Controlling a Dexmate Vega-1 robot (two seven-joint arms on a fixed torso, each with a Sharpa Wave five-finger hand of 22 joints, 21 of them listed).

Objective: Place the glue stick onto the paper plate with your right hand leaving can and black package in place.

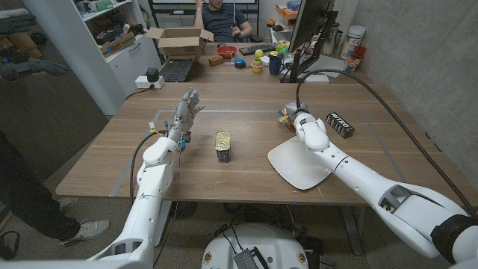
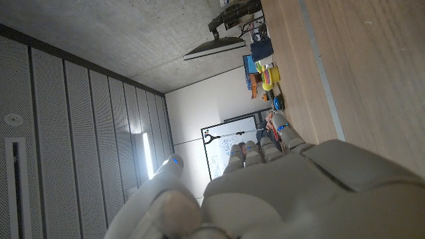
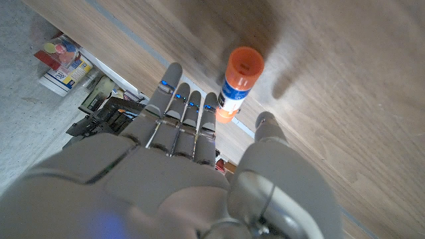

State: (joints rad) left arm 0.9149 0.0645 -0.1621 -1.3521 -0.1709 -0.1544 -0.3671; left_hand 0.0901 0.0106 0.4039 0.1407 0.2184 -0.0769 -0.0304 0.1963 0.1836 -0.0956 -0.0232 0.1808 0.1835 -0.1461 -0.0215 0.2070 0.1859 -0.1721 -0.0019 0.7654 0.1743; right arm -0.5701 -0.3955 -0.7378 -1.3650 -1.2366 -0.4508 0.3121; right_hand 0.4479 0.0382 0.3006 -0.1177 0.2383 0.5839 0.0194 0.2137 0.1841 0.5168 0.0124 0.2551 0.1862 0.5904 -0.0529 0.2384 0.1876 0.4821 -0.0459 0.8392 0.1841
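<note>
The glue stick (image 3: 238,86) lies on the tabletop (image 1: 239,101) just beyond the far edge of the paper plate (image 1: 299,164), so the right hand (image 1: 305,125) has reached across the plate to get at it. In the right wrist view the fingers (image 3: 189,109) are spread on one side of the stick and the thumb on the other, with the orange cap pointing toward the camera; the hand is open and brackets the stick without gripping it, judged as the approach just before a pinch. The black package (image 1: 340,123) lies near the right hand on its outer side, and the can (image 1: 223,146) stands well apart toward the middle, so a narrow closing should leave both alone. The left hand (image 1: 187,112) is raised above the tabletop on its own side, fingers apart and holding nothing, clear of the work.
</note>
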